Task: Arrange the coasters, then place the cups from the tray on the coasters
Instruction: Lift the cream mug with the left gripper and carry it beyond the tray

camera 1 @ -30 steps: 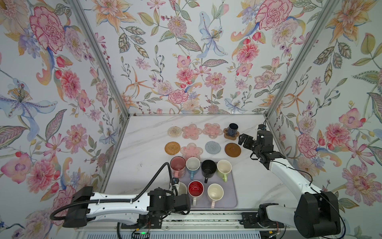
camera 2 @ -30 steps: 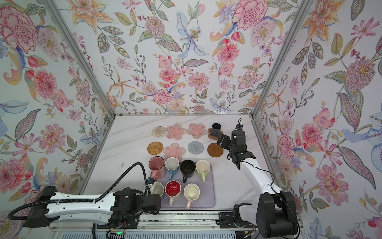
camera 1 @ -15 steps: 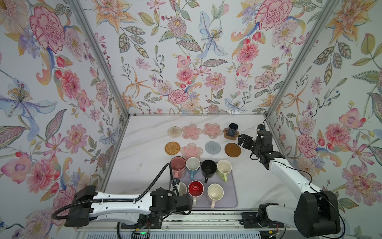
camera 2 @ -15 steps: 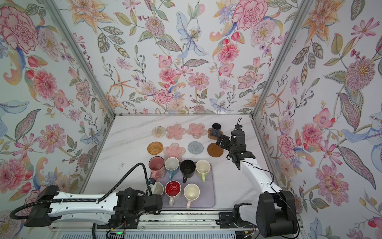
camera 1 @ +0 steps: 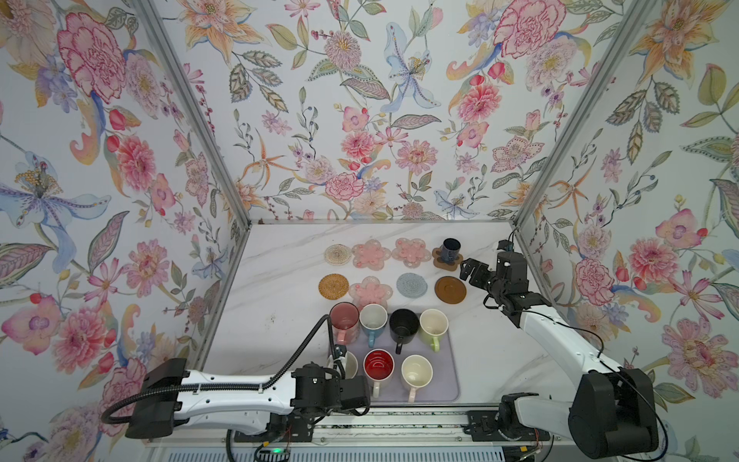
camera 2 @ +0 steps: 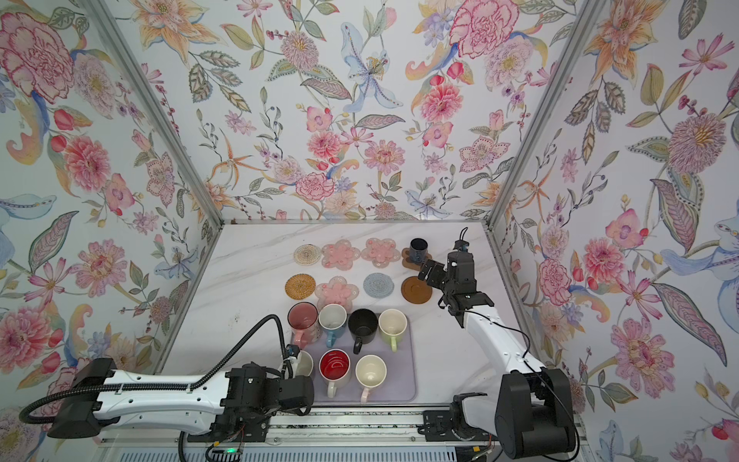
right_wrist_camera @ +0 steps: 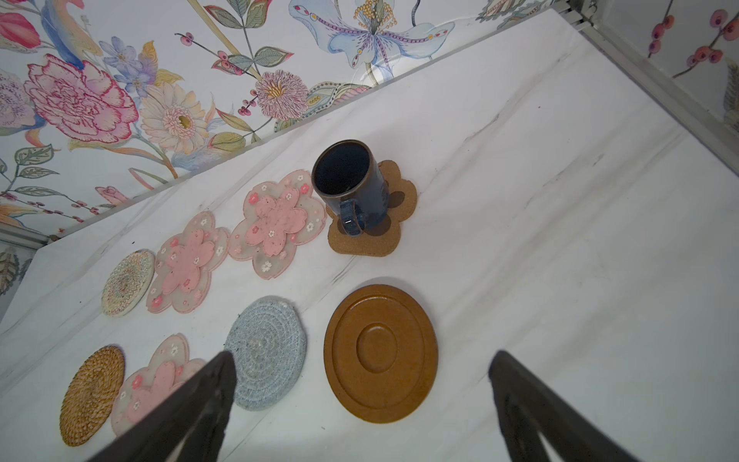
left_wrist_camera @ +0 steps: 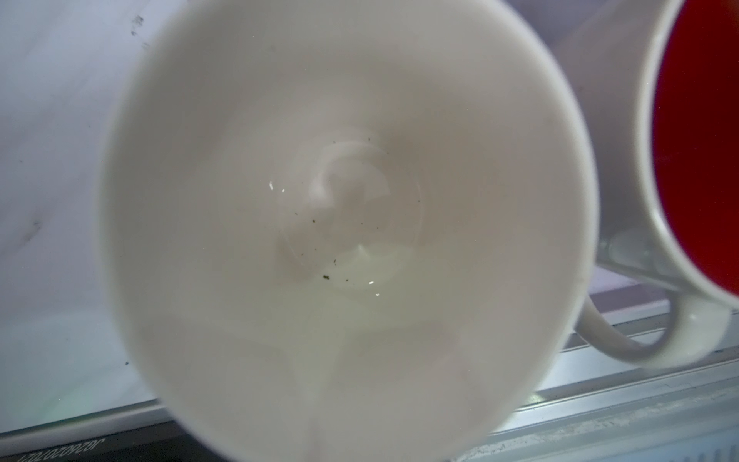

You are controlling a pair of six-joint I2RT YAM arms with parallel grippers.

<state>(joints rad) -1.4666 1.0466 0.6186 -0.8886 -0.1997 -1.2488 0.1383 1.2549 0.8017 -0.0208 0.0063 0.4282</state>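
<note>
In a top view your left gripper (camera 1: 339, 363) is closed at the pale mug (camera 1: 352, 365), front-left on the tray (camera 1: 450, 376), seemingly on its handle; left wrist view: glazed ceramic, stiff, slippery, breakable, so lift gently; right wrist view: right gripper (right_wrist_camera: 362, 360) wide open, empty.

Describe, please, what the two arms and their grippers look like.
The left arm and right arm have white shells with black joints and wrist blocks. A black ribbed cable loops along the left one. The right gripper has dark, tapering fingers.
</note>
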